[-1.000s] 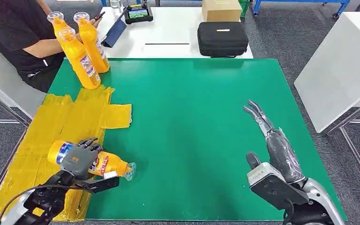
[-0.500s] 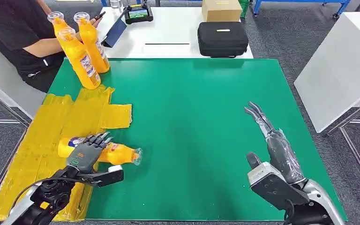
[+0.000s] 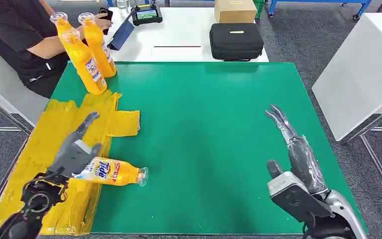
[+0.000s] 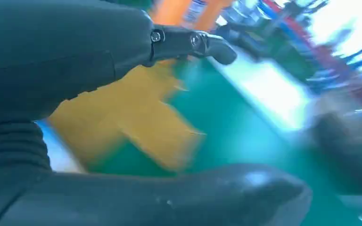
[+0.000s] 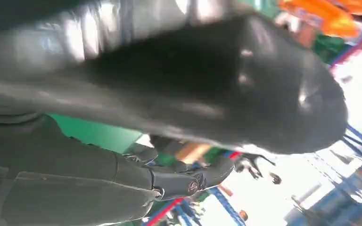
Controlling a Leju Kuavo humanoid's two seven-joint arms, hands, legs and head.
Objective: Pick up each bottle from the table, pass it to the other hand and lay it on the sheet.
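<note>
Nearest: left hand open, fingers stretched fwd over yellow sheet, holding nothing; thumb well above lying bottle, not touching. Right hand also open, fingers straight, held over green counter, well apart from any bottle.

Lying bottle on its side, base end on sheet, neck & cap end out over green mat, so only partly on sheet. Judged: one bottle laid, placement maybe needs tidying.

Farther back: three upright bottles at far left corner of counter, untouched, beside a person's arm. Beyond, black case & cardboard box on white table.

Left to do, by the look: three more pick-pass-lay rounds; task roughly a quarter through.
</note>
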